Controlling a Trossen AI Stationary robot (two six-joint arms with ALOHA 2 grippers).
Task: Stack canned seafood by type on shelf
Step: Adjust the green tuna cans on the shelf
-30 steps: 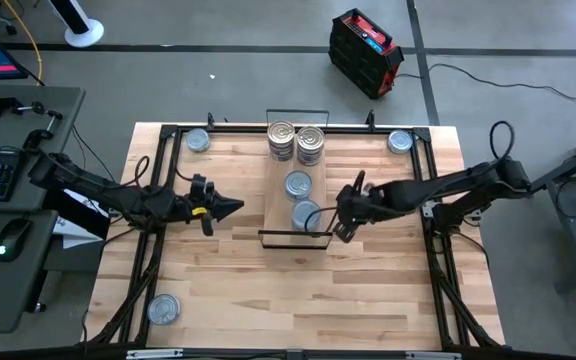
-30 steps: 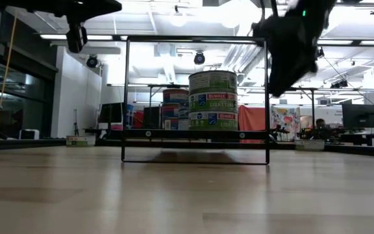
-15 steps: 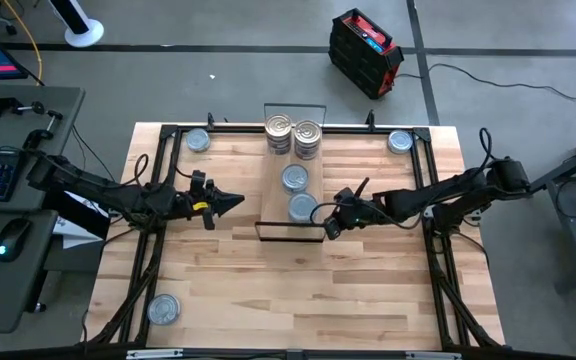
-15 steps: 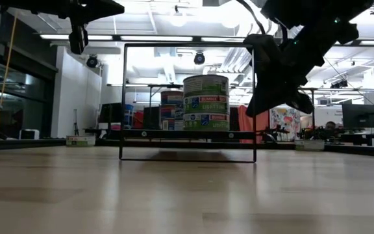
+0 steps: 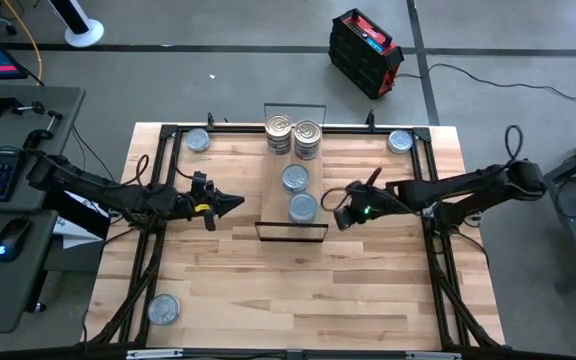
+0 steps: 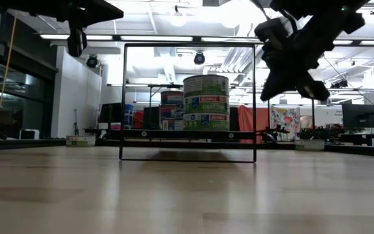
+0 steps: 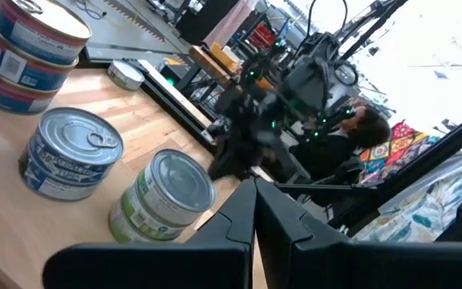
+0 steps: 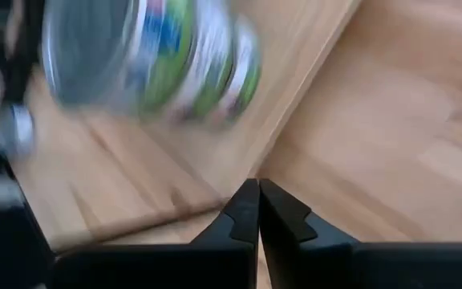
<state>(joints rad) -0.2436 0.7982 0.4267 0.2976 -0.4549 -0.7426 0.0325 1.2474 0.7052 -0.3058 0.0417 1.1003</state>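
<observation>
The shelf lies mid-table, its black wire frame standing at the near end. On it stand stacked tins: two silver-lidded stacks at the far end, then a blue-grey-topped one and another nearer. The nearest stack carries green labels. My right gripper is shut and hovers just right of the shelf's near end, raised. My left gripper is shut and hangs in the air left of the shelf. In the right wrist view, the shelf corner and a blurred tin show.
Loose tins lie on the tabletop at the far-left corner, the far-right corner and the near-left corner. Black frame rails run along the table's sides. Bare wood lies near of the shelf.
My right gripper moved left against the shelf's near right corner, and the shelf with its tins slid a little toward the table's left and far edges. The gripper then drew back to the right and rose. The left arm kept still.
</observation>
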